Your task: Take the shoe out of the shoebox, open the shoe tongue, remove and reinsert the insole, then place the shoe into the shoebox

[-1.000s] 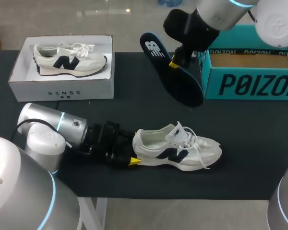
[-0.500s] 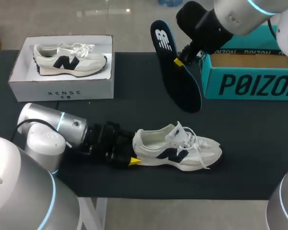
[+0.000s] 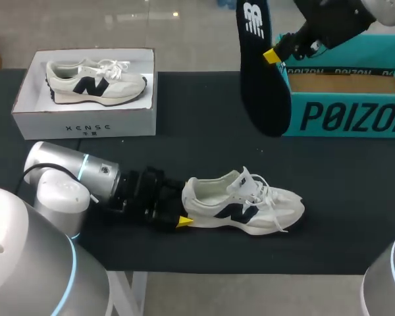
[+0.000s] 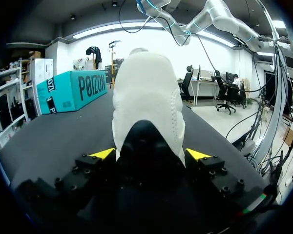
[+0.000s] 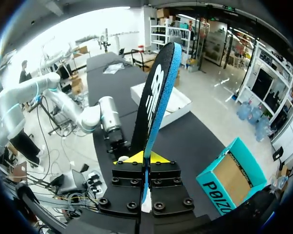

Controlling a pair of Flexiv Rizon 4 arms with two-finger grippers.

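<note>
Bold lettering on the teal box (image 3: 345, 118) — small print on the white shoebox (image 3: 85, 125), logo on insole (image 3: 263, 92).

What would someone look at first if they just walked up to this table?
Probably the big dark insole, held up in the air by the right gripper beside the teal box. Next comes the white shoe standing on the black table, its heel gripped by the left gripper.
</note>
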